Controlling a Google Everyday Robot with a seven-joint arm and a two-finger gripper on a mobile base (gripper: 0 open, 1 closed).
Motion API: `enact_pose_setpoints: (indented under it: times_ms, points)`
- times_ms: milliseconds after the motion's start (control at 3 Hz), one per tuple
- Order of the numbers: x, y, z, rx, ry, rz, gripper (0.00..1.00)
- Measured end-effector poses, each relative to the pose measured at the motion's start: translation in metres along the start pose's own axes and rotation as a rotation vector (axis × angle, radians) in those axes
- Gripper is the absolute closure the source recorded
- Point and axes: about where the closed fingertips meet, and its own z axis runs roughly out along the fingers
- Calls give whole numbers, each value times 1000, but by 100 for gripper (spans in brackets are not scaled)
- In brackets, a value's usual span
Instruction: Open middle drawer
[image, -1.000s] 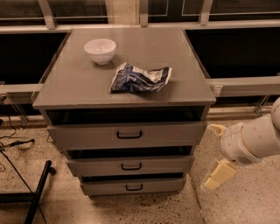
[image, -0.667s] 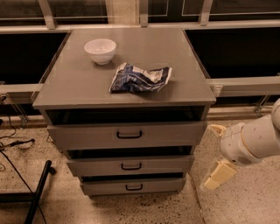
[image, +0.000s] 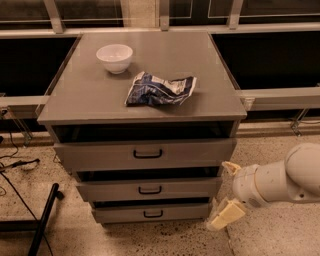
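Note:
The grey cabinet has three stacked drawers. The middle drawer (image: 115, 190) has a flat grey front and a small black bar handle (image: 150, 190). It sits between the taller top drawer (image: 100, 155) and the narrow bottom drawer (image: 120, 214). All three fronts stand slightly out from the cabinet frame. My gripper (image: 226, 192) is at the cabinet's lower right corner, just right of the middle drawer's front edge. Its cream fingers (image: 225, 215) are spread apart with nothing between them. It is well to the right of the handle.
A white bowl (image: 114, 57) and a crumpled blue chip bag (image: 159, 89) lie on the cabinet top (image: 80, 100). A black stand leg (image: 42, 220) and cables lie on the speckled floor at the left. A railing and dark windows run behind.

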Motion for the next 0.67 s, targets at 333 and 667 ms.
enact_pose_setpoints:
  times_ms: [333,667]
  points:
    - [4,5,36,13,-32,12,0]
    - [7,7,70,31,-17,-25,0]
